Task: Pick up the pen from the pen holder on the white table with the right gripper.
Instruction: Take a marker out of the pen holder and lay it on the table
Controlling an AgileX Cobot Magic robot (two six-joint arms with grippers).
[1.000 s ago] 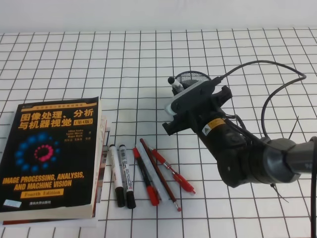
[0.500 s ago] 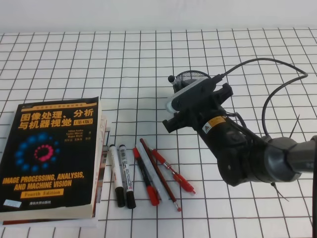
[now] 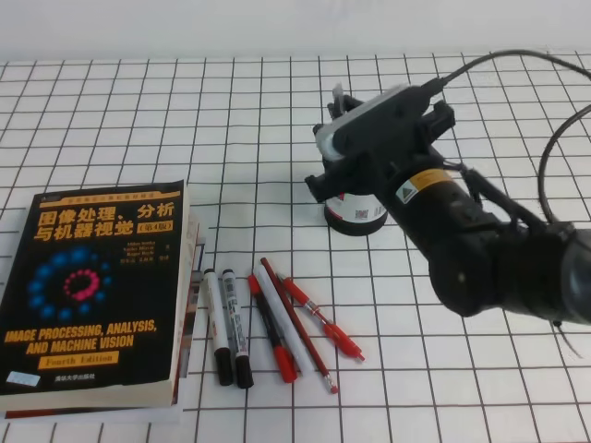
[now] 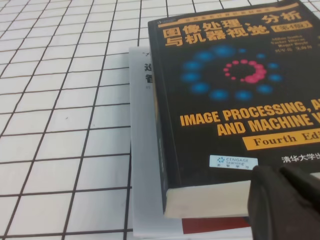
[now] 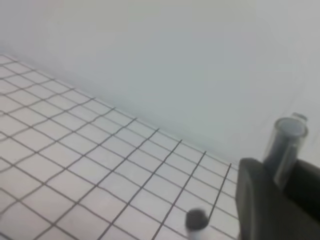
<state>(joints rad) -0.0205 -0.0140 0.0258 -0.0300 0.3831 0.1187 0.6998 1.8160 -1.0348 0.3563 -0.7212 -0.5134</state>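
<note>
now my right claw (image 3: 337,138) is clenched on the pen (image 5: 286,147), its long axis near upright, lifted above the pen holder (image 3: 355,214) on the counter (image 3: 185,120).

The right end effector (image 3: 340,115) is raised above the surface, fingers closed on a slim pen; the left end effector (image 4: 285,200) hangs low.

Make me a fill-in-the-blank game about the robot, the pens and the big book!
1. The right gripper holds a see-through, tube-like ____.
2. The pen holder stands on the white ____ with black grid lines.
3. Two white markers with ____ caps lie beside the book.
4. The red pens lie to the ____ of the markers in the high view.

Missing words: pen; table; black; right
</note>
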